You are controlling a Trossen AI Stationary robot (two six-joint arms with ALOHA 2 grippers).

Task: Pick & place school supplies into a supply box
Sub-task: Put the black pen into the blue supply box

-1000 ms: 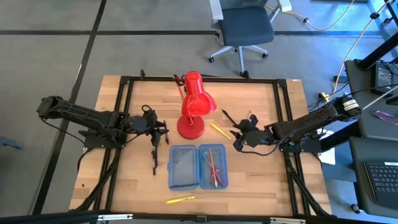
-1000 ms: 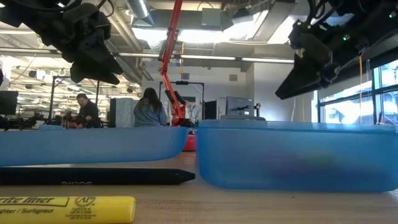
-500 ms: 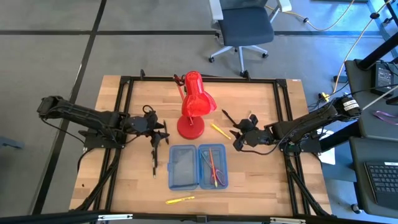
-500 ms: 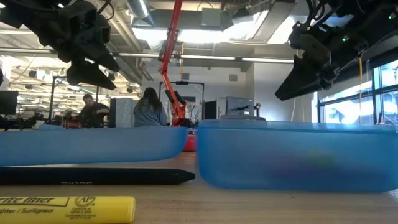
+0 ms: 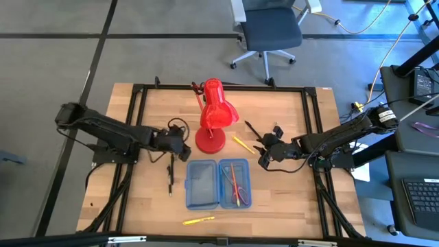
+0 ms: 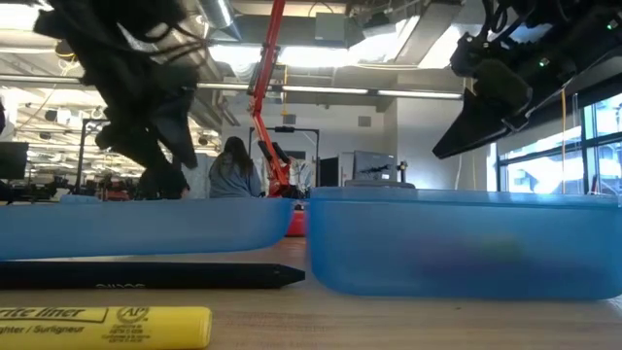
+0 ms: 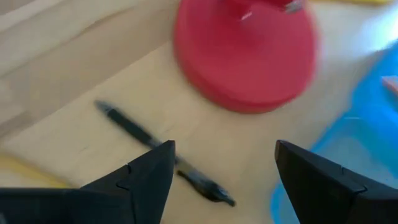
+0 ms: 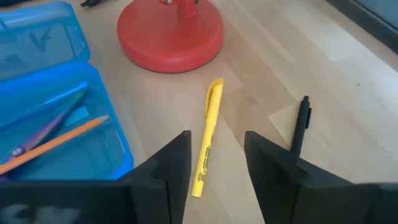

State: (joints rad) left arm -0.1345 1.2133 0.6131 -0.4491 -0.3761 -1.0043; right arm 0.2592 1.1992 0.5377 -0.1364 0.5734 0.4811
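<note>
The supply box [image 5: 218, 184] lies open near the table's middle. Its right half holds an orange pencil [image 8: 59, 140] and purple scissors [image 8: 37, 134]. On the wood left of the box lies a black pen [image 5: 170, 177]; it also shows in the left wrist view [image 7: 161, 152]. My left gripper [image 5: 182, 149] hangs open above that pen [image 7: 224, 149], pointing steeply down. A yellow pen [image 8: 208, 137] and a second black pen [image 8: 300, 124] lie flat right of the lamp base. My right gripper [image 5: 263, 154] hovers open over the yellow pen [image 8: 217, 135].
A red desk lamp [image 5: 214, 113] stands on its round base [image 5: 209, 140] behind the box, between both grippers. A yellow highlighter [image 5: 199, 220] lies near the table's front edge. People sit in the room beyond the table [image 6: 233, 170].
My left gripper has sunk lower while tipping more steeply downward. The pens, the box and the lamp lie where they were.
</note>
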